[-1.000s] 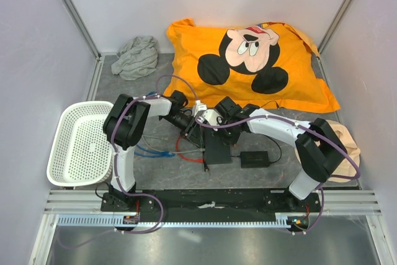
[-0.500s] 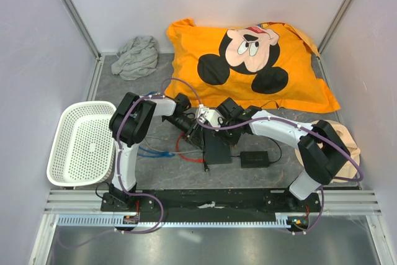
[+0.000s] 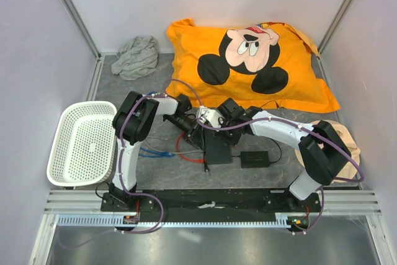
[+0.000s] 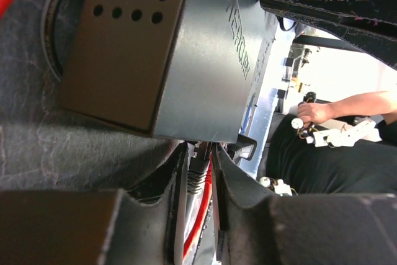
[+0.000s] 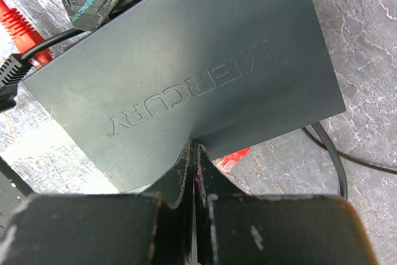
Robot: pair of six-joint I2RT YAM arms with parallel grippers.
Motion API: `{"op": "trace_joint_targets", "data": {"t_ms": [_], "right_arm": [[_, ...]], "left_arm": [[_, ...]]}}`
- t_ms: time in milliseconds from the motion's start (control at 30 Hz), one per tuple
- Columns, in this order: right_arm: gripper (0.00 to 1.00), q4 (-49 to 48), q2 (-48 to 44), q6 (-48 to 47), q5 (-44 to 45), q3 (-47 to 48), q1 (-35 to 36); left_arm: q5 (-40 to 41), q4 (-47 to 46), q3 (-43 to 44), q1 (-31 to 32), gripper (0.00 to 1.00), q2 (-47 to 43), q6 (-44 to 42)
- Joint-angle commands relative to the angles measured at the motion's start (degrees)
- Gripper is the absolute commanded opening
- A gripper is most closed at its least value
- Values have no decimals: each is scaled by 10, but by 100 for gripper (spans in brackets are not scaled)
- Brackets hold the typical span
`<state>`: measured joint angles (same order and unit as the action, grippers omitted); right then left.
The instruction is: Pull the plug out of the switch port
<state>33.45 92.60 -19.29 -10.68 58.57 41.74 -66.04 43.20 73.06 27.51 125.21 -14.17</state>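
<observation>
The switch [image 3: 218, 148] is a flat black box on the grey mat between the two arms; the right wrist view shows raised lettering on its top [image 5: 186, 72]. My right gripper [image 5: 195, 150] is shut, with its tips resting on that top face. In the left wrist view a dark plug [image 4: 197, 169] with a grey cable [image 4: 196, 231] sits in a socket on the edge of the switch [image 4: 186, 48]. My left gripper [image 4: 200, 161] is shut on the plug, one finger on each side. From above, the left gripper [image 3: 195, 131] is at the switch's left edge.
A white basket [image 3: 84, 144] stands at the left. A black power brick [image 3: 255, 159] with its lead lies right of the switch. An orange pillow [image 3: 248, 66] and a grey cloth [image 3: 136, 57] lie at the back. Blue and red cables [image 3: 155, 152] lie left of the switch.
The left arm has shifted a little to the right toward the switch, and its jaws have closed in on the plug. The right arm has stayed in place.
</observation>
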Motion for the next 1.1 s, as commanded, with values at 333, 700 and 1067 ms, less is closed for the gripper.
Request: {"op": "trace_joint_targets", "data": {"t_ms": [333,700,1067], "right_arm": [[0,17,23,1,10,-21,-3],[0,17,28,1,10,-21,-2],[0,15,28,3,12,-28,-3]], "left_arm": [[-1,33,22,11,2,20,-35],[61,54,6,7,2,14,-67],[124,116,3,-11,4,21,-96]]}}
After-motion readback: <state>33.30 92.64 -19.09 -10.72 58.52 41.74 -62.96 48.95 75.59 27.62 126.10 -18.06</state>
